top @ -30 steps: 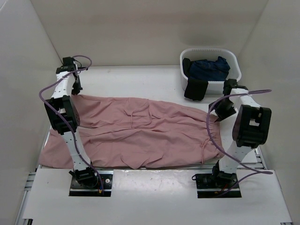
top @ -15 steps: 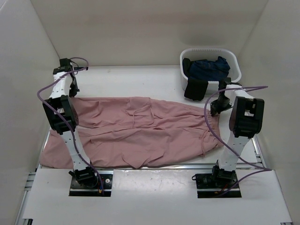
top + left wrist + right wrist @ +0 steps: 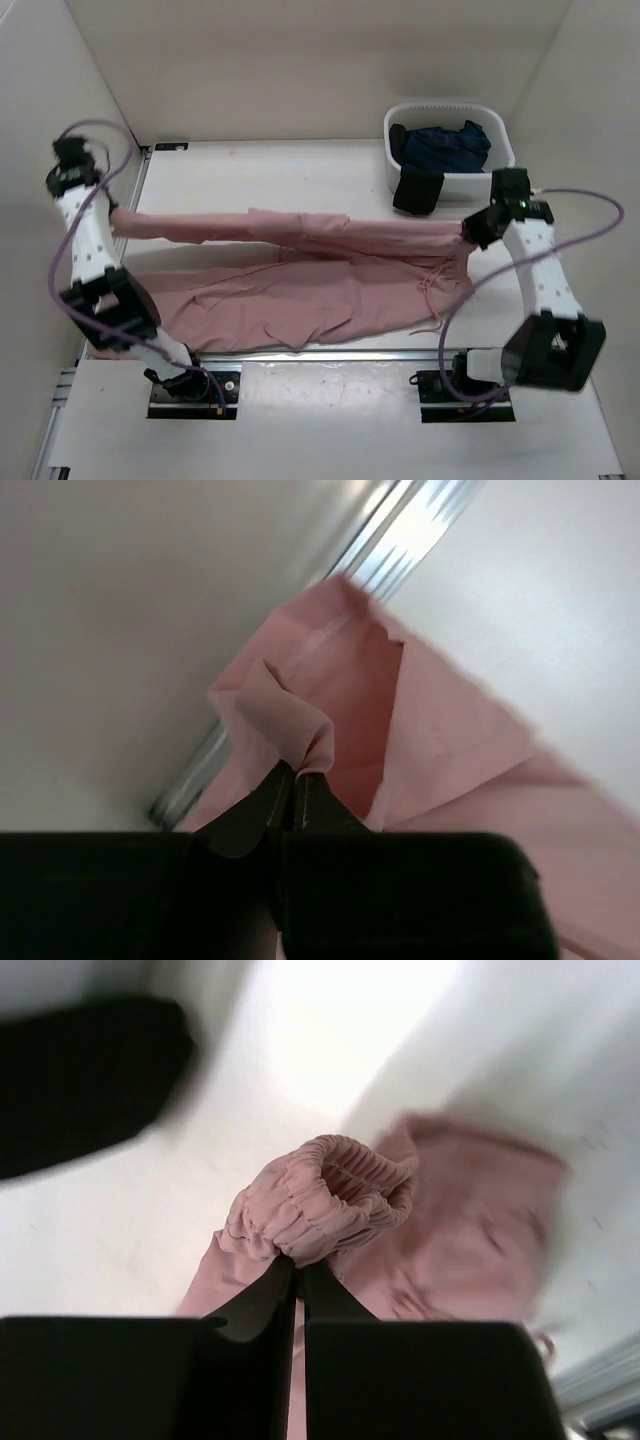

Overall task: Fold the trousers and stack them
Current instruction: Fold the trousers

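Change: the far edge of the trousers (image 3: pixel 300 275), lying flat a second ago, is now being lifted and stretched into a taut band between the two arms, while the near half is being left on the table (image 3: pixel 300 170).
Right gripper: the right gripper (image 3: pixel 472 228), wide apart a second ago, is now being held clamped on the gathered waistband (image 3: pixel 330 1195) at the right end; the elastic is being bunched right at the fingertips.
Left gripper: the left gripper (image 3: pixel 112 215) is being kept pinched on a fold of the leg cuff (image 3: pixel 285 715) at the far left, and its arm is being swung out toward the left wall.
Meaning for the task: both ends are being secured, so a lengthwise fold is judged to be under way, with the raised far edge being readied to be carried toward the near edge.
Trousers relative to the grippers: the cloth is being spanned directly between the two, touching both, and is sagging slightly at the middle.
Drawstring: the drawstring (image 3: pixel 432 300) is being left trailing on the cloth near the right end.
Basket: the basket (image 3: pixel 450 108) of dark garments (image 3: pixel 445 145) is being left at the far right, just beyond the right gripper and apart from the pink cloth.
Risk: thin fabric is judged to be prone to slipping or bunching while being carried.
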You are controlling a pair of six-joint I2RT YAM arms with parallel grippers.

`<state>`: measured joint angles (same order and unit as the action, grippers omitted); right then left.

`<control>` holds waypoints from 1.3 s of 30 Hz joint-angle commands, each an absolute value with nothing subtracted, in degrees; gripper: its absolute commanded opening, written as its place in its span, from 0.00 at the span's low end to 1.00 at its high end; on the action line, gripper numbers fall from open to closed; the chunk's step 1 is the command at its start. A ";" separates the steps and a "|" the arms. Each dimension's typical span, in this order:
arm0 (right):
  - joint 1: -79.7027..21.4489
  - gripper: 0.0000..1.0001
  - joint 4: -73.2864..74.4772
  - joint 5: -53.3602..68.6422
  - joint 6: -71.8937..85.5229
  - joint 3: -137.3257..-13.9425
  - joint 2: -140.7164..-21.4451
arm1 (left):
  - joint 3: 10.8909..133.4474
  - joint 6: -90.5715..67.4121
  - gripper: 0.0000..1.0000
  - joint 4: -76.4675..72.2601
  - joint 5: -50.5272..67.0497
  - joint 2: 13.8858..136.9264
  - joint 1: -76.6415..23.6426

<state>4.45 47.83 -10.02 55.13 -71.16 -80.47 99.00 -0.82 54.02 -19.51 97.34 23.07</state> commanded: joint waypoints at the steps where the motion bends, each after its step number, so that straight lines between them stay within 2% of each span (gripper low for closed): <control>1: 6.33 0.00 52.12 -18.37 58.09 -59.18 -72.71 | 79.95 0.00 0.14 51.96 -23.04 83.61 34.52; 3: 7.55 0.00 52.12 -16.80 59.50 -51.44 -67.53 | 65.22 0.00 0.14 48.80 -21.45 75.64 40.15; 7: 10.10 0.00 51.59 -12.22 61.17 -42.46 -63.11 | 48.31 0.00 0.14 41.15 -20.92 67.07 46.05; 10: 12.12 0.00 50.19 -11.43 60.30 -39.82 -61.88 | 43.34 0.00 0.14 37.89 -19.79 66.18 47.54; 15: 12.66 0.00 49.48 -12.83 57.05 -42.62 -61.87 | 45.87 0.00 0.14 36.30 -17.84 68.20 49.83; 18: 13.18 0.00 48.96 -12.31 55.99 -44.82 -61.87 | 51.57 0.00 0.14 36.30 -16.61 70.40 50.36; 26: 13.80 0.00 48.43 -8.53 55.37 -55.63 -64.69 | 81.69 0.00 0.14 41.82 -7.66 79.62 49.75; 28: 13.80 0.00 48.43 -8.00 55.37 -56.43 -64.69 | 84.54 0.00 0.14 43.50 -5.55 80.16 49.75; 32: 13.80 0.00 50.79 -7.47 55.37 -53.72 -60.13 | 81.14 0.00 0.14 43.51 -3.34 73.50 49.13; 35: 13.80 0.00 52.11 -9.05 55.99 -49.58 -55.29 | 70.96 0.00 0.14 41.76 -6.93 70.15 49.91; 39: 13.80 0.00 52.12 -9.05 56.51 -40.81 -52.21 | 54.36 0.00 0.14 37.28 -12.39 67.76 57.27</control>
<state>12.58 52.66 -0.95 56.77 -45.17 -52.84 62.06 -1.13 44.71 -3.27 66.92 51.33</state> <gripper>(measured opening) 0.017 0.151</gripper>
